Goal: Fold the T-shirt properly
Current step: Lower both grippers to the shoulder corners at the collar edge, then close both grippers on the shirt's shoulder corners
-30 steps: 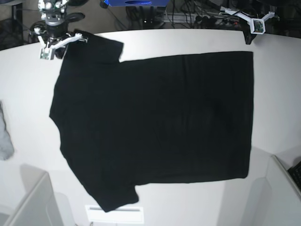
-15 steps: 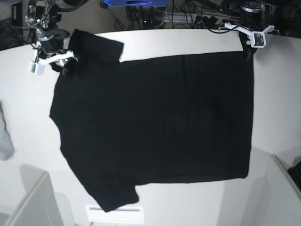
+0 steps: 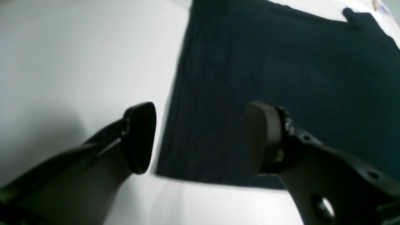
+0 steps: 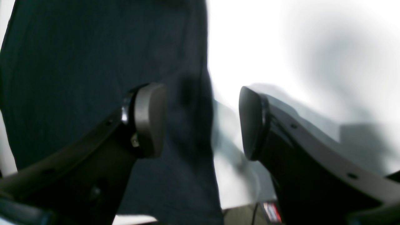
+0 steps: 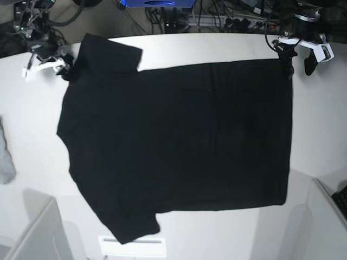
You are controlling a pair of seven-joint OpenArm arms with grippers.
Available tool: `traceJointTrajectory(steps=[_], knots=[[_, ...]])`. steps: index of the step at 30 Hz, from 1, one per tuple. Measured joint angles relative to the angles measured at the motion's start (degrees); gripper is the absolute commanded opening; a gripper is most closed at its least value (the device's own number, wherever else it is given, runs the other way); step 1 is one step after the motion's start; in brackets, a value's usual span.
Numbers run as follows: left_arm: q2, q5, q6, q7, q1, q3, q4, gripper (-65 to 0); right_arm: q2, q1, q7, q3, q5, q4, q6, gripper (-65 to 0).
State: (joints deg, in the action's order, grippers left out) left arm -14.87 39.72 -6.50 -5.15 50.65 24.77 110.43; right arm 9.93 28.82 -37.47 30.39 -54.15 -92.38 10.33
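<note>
Seeing blurred wrist views; T-shirt [image 5: 179,146] lies flat, plain matte black, mid-table [image 5: 32,141]. We see left gripper [image 3: 200,137] jaws apart at 2 o'clock corner, right gripper [image 4: 201,122] jaws apart at 10 o'clock sleeve.

A robotics lab or test bench was indicated by a white table [image 5: 227,49] flanked by two mounted arms, by tangled black cables [image 5: 227,19] and a blue device [image 5: 157,3] ranged behind its far edge, and by a keyboard corner [image 5: 341,197] glimpsed at one side.
</note>
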Motion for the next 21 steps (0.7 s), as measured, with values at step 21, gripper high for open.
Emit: traceJointTrajectory(steps=[21], knots=[[9.1, -0.2, -19.1, -28.3, -12.1, 20.3, -2.9, -22.2, -0.2, 2.5, 5.4, -7.4, -4.2, 3.7, 7.7, -30.3]])
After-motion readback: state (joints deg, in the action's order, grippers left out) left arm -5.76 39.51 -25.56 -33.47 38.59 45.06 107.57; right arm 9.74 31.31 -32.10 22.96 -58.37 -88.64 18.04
